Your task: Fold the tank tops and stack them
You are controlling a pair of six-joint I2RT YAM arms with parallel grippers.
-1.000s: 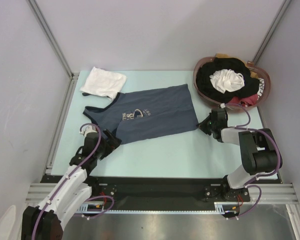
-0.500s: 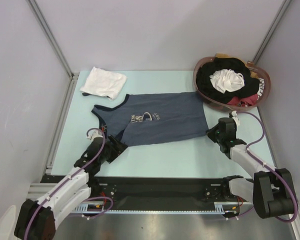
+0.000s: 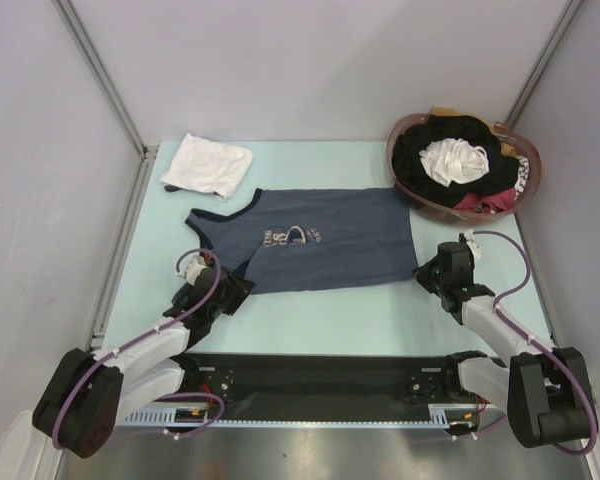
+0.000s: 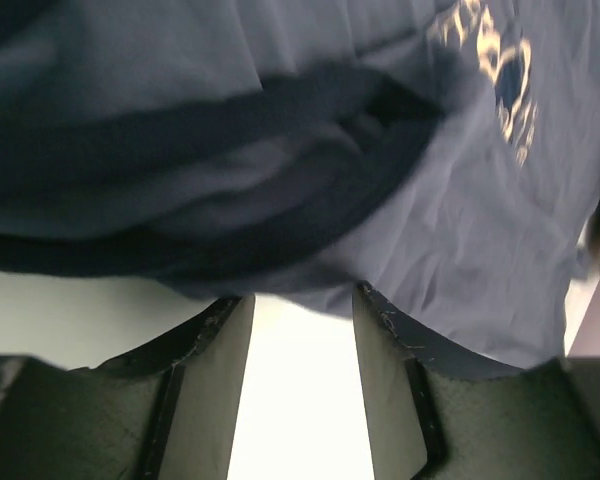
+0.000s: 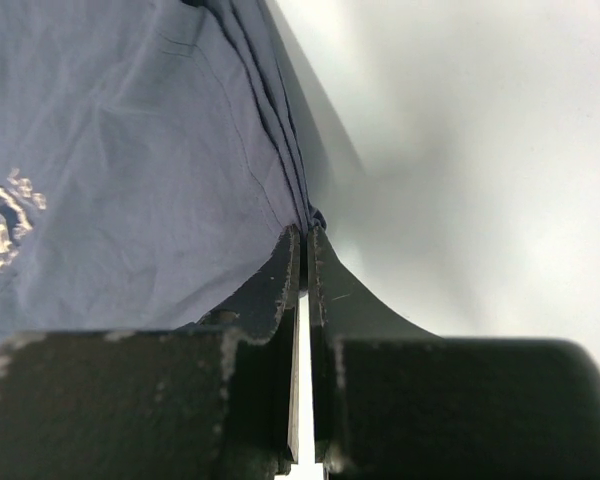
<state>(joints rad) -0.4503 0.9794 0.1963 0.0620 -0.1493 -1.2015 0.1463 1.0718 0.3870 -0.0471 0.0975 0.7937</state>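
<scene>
Centre of surface (image 3: 360, 310): spread tank top (image 3: 320, 240). Behind it, at far left corner: folded tank top (image 3: 208, 164). Far right corner: basket (image 3: 396, 172) holding clothes (image 3: 460, 160), just beside the spread top's right edge.

A slate-blue tank top (image 3: 325, 245) with a chest print lies spread flat mid-worktop (image 3: 360, 310). A white one (image 3: 208, 165) sits folded at the far-left corner.

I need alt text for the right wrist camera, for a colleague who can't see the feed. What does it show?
The right end effector is shut on the hem edge of the grey-blue tank top, pinching it at the cloth's corner. The top fills the left of the view, with part of a pale print showing; the pale table lies to the right.
</scene>
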